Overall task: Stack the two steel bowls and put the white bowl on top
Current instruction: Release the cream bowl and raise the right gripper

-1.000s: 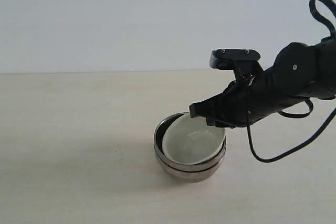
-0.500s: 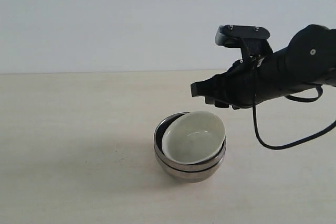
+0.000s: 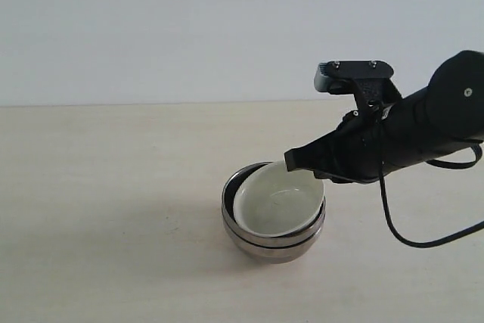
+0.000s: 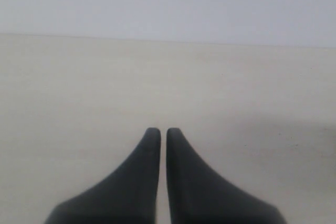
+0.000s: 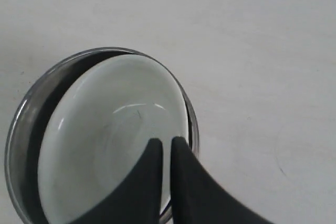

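Observation:
The two steel bowls point(image 3: 265, 244) sit nested one in the other on the table, with the white bowl point(image 3: 276, 203) lying tilted inside the upper one. In the right wrist view the white bowl point(image 5: 110, 129) fills most of the steel rim point(image 5: 31, 103). My right gripper point(image 3: 290, 160) point(image 5: 166, 141) hovers just above the white bowl's far right rim, shut with nothing between its fingers. My left gripper point(image 4: 158, 131) is shut and empty over bare table, out of the exterior view.
A pale wooden table point(image 3: 113, 187) runs to a plain white wall. A black cable point(image 3: 408, 236) hangs from the right arm down toward the table to the right of the bowls.
The right gripper rose off the white bowl, leaving it in the stack, then dropped back down close to the bowl's rim. The bowls did not move.

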`<state>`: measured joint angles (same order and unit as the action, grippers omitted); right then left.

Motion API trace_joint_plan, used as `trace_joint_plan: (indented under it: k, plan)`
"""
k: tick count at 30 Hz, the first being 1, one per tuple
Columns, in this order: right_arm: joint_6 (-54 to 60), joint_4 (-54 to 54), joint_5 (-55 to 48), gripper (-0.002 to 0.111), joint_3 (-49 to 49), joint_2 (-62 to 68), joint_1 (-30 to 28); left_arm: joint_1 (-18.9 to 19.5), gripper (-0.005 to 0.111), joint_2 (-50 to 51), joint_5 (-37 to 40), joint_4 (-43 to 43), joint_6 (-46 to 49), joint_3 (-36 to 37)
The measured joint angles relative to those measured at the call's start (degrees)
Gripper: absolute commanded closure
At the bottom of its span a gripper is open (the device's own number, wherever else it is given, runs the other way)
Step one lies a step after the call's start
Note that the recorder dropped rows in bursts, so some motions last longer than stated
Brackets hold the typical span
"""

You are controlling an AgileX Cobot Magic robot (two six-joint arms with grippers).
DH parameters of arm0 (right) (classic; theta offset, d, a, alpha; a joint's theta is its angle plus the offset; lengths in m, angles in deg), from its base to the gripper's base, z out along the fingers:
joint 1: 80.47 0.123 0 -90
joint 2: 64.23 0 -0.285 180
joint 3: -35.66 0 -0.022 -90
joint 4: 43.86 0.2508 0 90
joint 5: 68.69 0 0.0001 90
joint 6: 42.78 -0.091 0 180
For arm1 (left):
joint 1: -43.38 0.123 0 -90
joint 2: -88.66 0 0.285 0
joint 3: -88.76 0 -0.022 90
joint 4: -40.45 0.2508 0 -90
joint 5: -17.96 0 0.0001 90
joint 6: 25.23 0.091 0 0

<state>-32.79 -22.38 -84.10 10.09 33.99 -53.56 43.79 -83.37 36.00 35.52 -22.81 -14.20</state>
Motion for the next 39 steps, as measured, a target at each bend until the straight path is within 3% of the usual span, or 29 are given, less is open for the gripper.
trace_joint_plan:
  k: [39]
  plan:
    - [-0.34,0.0,3.07,0.108,-0.26,6.08,0.54,0.0,0.103,0.0,0.0,0.0,0.0,0.0]
